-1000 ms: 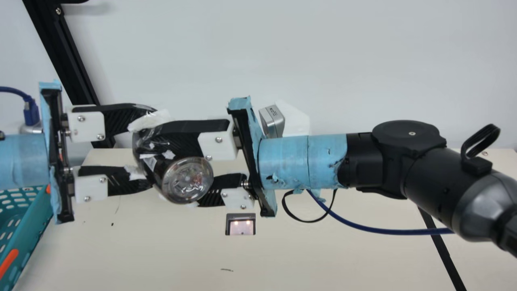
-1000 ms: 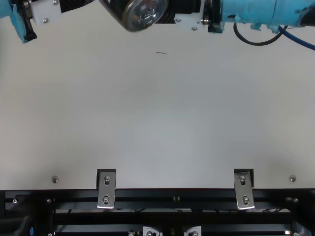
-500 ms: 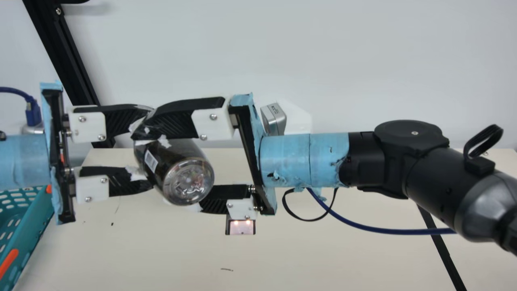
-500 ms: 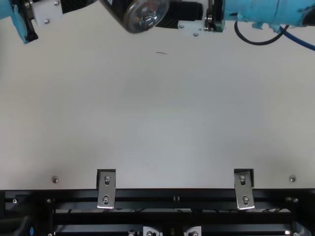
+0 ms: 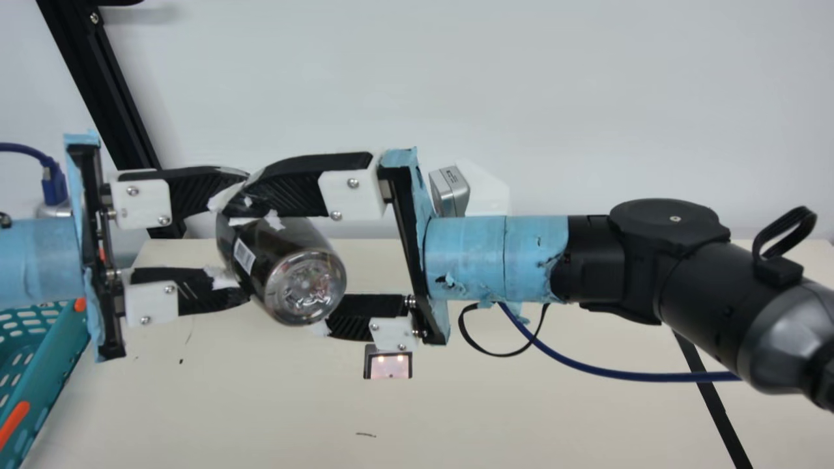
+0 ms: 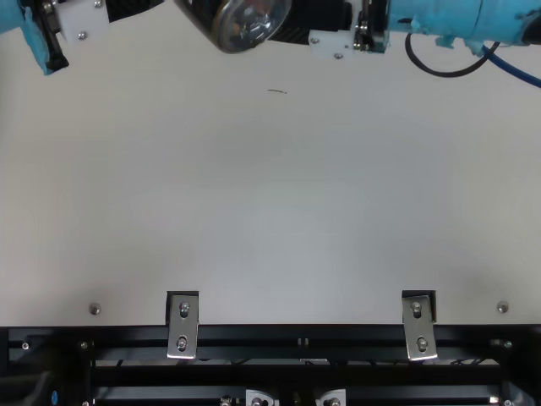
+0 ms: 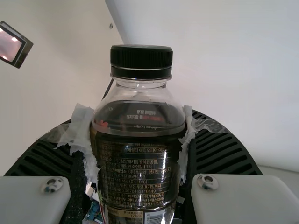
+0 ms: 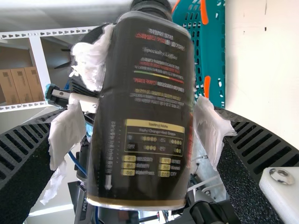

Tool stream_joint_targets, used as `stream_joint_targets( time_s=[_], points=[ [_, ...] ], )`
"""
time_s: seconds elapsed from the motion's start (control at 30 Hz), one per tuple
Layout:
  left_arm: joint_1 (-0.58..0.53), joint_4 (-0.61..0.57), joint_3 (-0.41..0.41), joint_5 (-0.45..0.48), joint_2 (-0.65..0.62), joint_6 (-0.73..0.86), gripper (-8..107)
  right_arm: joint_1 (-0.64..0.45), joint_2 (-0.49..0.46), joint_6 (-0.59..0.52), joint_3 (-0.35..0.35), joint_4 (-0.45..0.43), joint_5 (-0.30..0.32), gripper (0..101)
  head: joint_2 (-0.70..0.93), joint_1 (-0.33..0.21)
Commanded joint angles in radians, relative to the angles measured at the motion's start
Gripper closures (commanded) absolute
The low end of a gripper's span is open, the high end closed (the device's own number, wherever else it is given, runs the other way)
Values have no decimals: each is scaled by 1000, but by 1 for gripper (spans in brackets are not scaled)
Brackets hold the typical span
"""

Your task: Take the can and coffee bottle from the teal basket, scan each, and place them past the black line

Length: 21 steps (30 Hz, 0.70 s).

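In the main view, my left gripper (image 5: 238, 240) is shut on the dark coffee bottle (image 5: 277, 260), which hangs tilted above the table, its clear base toward the camera. My right gripper (image 5: 280, 260) stands open around the bottle from the other side, one finger above and one below. In the left wrist view, both pads of my left gripper (image 7: 140, 123) press the bottle (image 7: 138, 163), black cap up. A gap shows between the bottle (image 8: 142, 112) and each finger of my right gripper (image 8: 140, 133) in the right wrist view. The top view shows the bottle's base (image 6: 249, 21).
The teal basket (image 5: 55, 365) is at the left edge of the cream table (image 5: 260, 404). A lit scanner window (image 5: 389, 365) lies beneath my right gripper. The black line (image 5: 717, 404) crosses the table at the right, below the right arm and its blue cable.
My right gripper has opened, its fingers parting from the bottle and uncovering a white label, and has since shifted slightly right. The left gripper and bottle have hardly moved.
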Motion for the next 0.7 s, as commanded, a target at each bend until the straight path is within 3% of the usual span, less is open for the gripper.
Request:
stream_joint_targets(
  time_s=[0.0, 0.13, 0.17, 0.2, 0.43, 0.5, 0.67],
  points=[
    [0, 0, 0, 0, 0, 0, 89, 0, 0, 0, 0, 0, 0, 0, 2, -27],
    [0, -2, 0, -1, 0, 0, 89, 0, 0, 0, 0, 0, 0, 0, 2, -27],
    [0, 2, 0, 2, 0, 0, 89, 0, 0, 0, 0, 0, 0, 63, 2, -27],
    [0, -1, 0, 0, 0, 0, 89, 0, 0, 0, 0, 0, 0, 101, 2, -27],
    [0, -3, 0, 0, 0, 0, 89, 0, 0, 2, 0, -1, 0, 101, 2, -27],
    [0, -3, 0, 0, 0, 0, 9, 0, 0, 2, 0, -1, 0, 101, 2, -27],
    [0, -3, 0, 0, 0, 0, 9, 0, 0, 2, 0, -2, 0, 101, 2, -27]
  ],
)
